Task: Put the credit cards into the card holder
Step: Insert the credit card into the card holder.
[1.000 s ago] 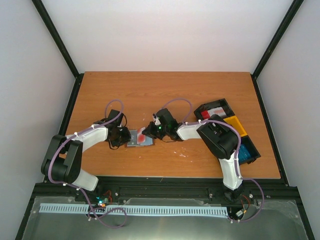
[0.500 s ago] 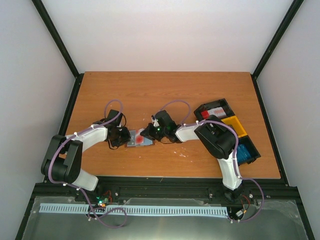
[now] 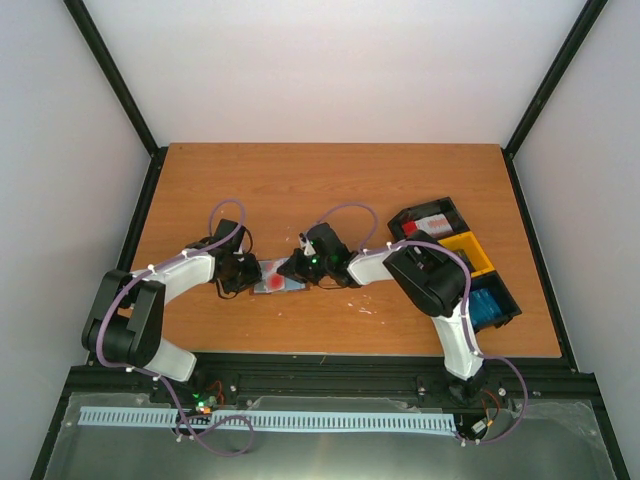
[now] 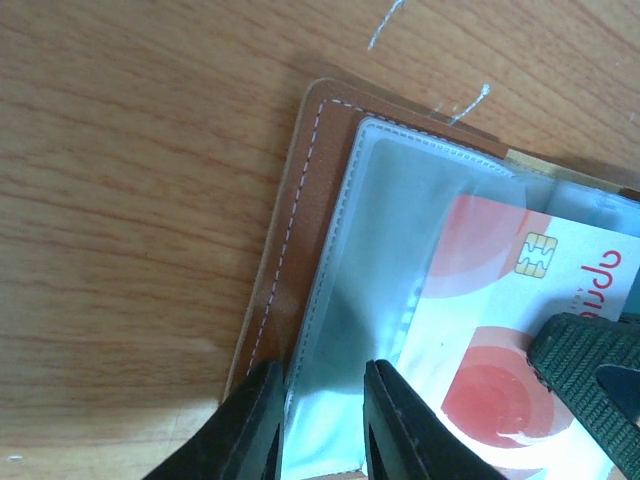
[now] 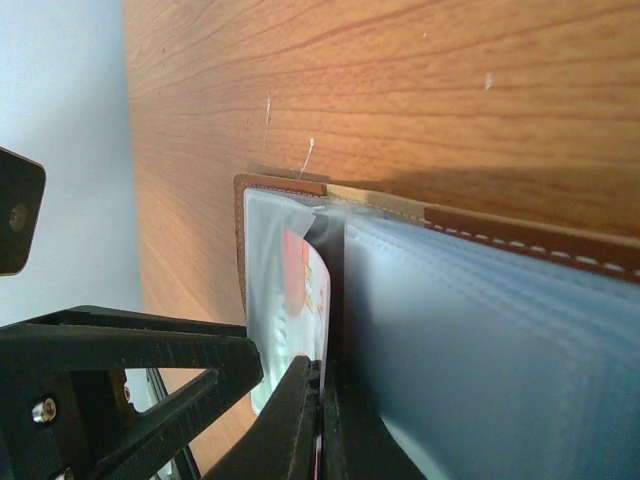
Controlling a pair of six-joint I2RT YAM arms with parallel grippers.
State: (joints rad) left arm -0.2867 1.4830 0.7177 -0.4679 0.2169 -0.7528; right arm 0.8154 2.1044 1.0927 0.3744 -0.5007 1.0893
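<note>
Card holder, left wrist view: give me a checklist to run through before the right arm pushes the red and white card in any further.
1. Card holder lies open on the table: ok.
2. Left gripper clamps the holder's edge: not ok, its fingers are apart.
3. Right gripper shut on the red and white card: ok.
4. Card's leading edge inside the clear sleeve: ok.
5. Card fully seated: not ok, part of it sticks out.
6. Room left deeper in the sleeve: cannot tell.
</note>
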